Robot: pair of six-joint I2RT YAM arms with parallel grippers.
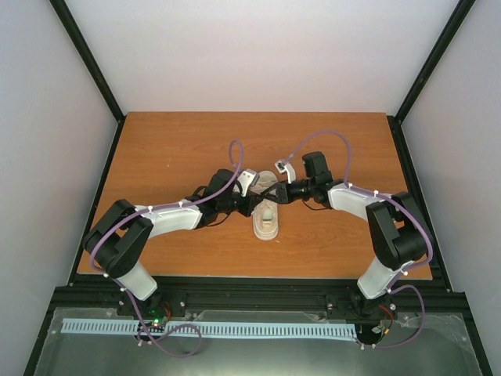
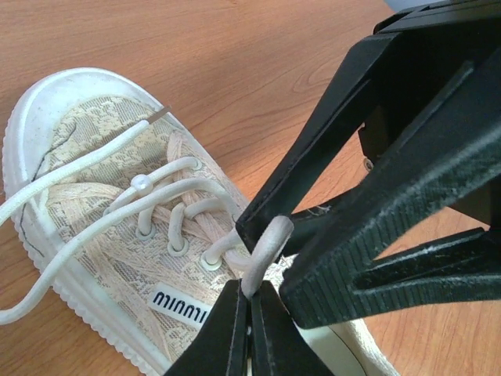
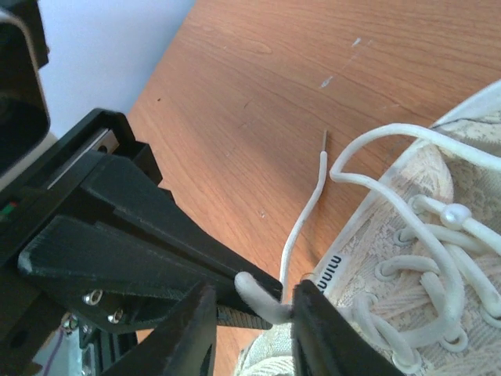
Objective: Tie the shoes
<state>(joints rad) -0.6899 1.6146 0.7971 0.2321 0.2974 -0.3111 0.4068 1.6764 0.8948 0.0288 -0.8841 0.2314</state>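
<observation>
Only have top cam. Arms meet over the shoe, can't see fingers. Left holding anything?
Observer: Yes. Left gripper is shut on a lace loop near the shoe top eyelets.
Operator: Right?
Observer: Right gripper straddles the same loop; a gap shows beside the lace, so not pinched.
Operator: Bow formed?
Observer: None visible. One loose end lies on the table.
</observation>
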